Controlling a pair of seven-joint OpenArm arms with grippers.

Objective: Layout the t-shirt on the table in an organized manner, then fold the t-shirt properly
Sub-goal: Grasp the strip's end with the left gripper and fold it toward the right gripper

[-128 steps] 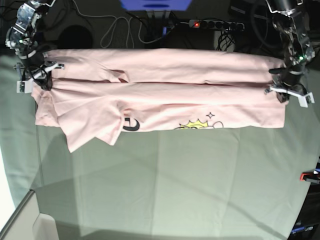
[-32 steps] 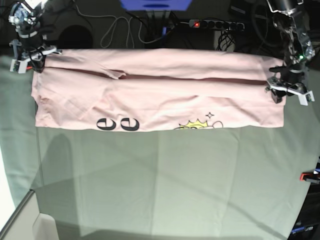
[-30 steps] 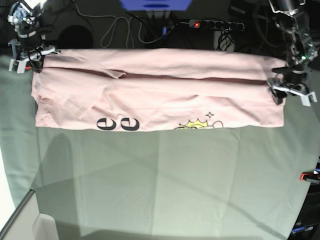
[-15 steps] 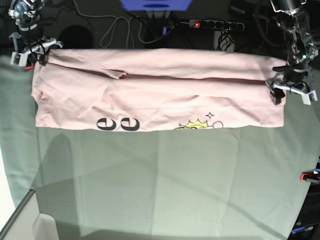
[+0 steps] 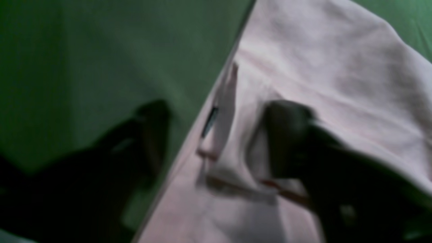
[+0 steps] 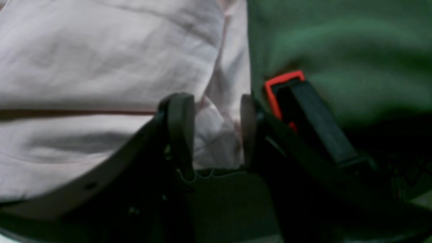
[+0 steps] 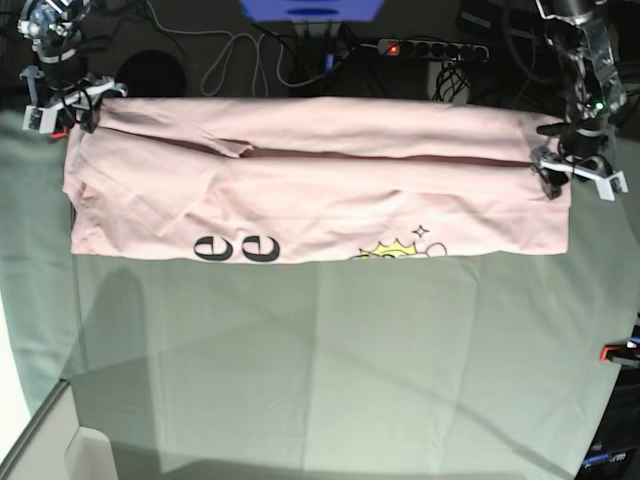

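T-shirt (image 7: 320, 190): laid out as a long pink band across the far half of the table (image 7: 330, 370), two lengthwise folds already in, black letters and a yellow print peeking along the near edge.
Handling: soft, light cotton by the look of it. It should drape and crease at a touch, so I'd judge a pinch at the corners or folded edges the safest hold, both ends lifted together.
Where to grip: the short ends, right at the fold seam, look best for bringing one end over the other.
Right gripper (image 6: 214, 130): at the shirt's far corner on the base view's left, jaws partly apart. Pink cloth shows in the gap between them, and the pads don't look pressed onto it. A red-and-black clamp (image 6: 287, 98) sits just beside it.
Left gripper (image 7: 574, 166): at the opposite short end, by the fold seam. One finger (image 5: 287, 135) sits over the pink cloth, the other out over the green cover. Still closing, so it doesn't grip yet.
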